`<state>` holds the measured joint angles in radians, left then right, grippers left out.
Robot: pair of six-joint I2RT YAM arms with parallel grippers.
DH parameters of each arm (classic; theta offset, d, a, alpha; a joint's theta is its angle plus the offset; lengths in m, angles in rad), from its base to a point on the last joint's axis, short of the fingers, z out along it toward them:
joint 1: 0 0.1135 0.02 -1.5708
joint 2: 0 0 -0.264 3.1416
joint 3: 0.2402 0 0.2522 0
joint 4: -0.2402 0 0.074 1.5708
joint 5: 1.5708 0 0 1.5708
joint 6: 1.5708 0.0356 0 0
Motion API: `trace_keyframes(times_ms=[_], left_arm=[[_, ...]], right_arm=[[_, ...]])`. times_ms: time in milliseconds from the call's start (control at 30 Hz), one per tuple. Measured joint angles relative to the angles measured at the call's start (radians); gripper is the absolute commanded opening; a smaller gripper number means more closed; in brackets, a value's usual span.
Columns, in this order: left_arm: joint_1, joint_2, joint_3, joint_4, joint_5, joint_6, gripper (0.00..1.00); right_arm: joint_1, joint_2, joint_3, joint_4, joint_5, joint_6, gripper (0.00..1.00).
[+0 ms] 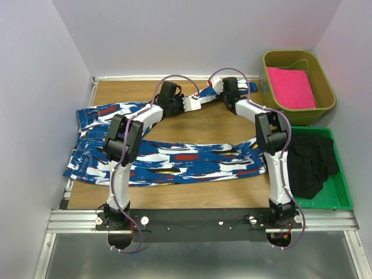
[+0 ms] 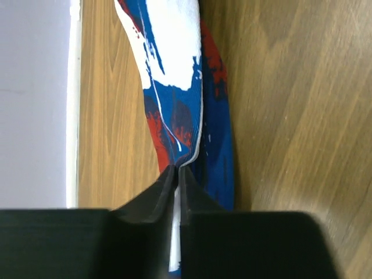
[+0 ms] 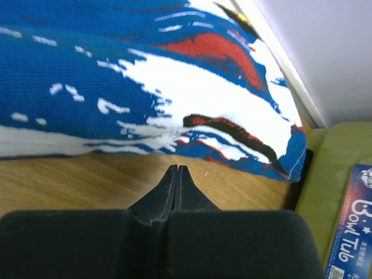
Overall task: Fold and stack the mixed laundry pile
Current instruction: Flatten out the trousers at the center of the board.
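Two Grippers Closed, One Pinching the Blue Cloth

Nearest my arm bases, the blue blotched cloth (image 1: 186,160) lies in a long band across the wooden table (image 1: 197,189), left of the green tray (image 1: 340,192), its right end near the tray. At the side of the table away from the tray the cloth turns and runs back in a second band, farther from me than the tray. The black garment (image 1: 311,160) sits crumpled inside the tray. Beyond the tray and to its left, both arms reach in over that far band. My left gripper (image 2: 177,171) has its fingers pinched on an edge of the blue blotched cloth, a sliver of white fabric showing between them. My right gripper (image 3: 176,168) has its fingers pressed flat together with nothing between them, tips over bare wood just short of the cloth. Farthest off, behind the tray, an olive tub (image 1: 302,115) holds a folded pink cloth (image 1: 290,87).
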<state>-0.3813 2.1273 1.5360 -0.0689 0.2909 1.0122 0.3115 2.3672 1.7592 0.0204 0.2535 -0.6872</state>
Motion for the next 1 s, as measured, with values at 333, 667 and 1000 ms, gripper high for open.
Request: trace_keyframes(times_ms=[333, 667, 1000], left_arm=[[0.006, -0.110, -0.089, -0.076, 0.005, 0.036, 0.00], [0.135, -0.430, -0.145, -0.238, 0.093, 0.044, 0.00], [0.183, -0.344, -0.139, -0.335, 0.103, 0.062, 0.00]], right_arm=[[-0.051, -0.105, -0.058, -0.129, -0.151, 0.023, 0.71], [-0.069, -0.287, -0.246, -0.145, -0.352, -0.034, 0.68], [-0.064, -0.285, -0.285, -0.248, -0.472, -0.098, 0.66]])
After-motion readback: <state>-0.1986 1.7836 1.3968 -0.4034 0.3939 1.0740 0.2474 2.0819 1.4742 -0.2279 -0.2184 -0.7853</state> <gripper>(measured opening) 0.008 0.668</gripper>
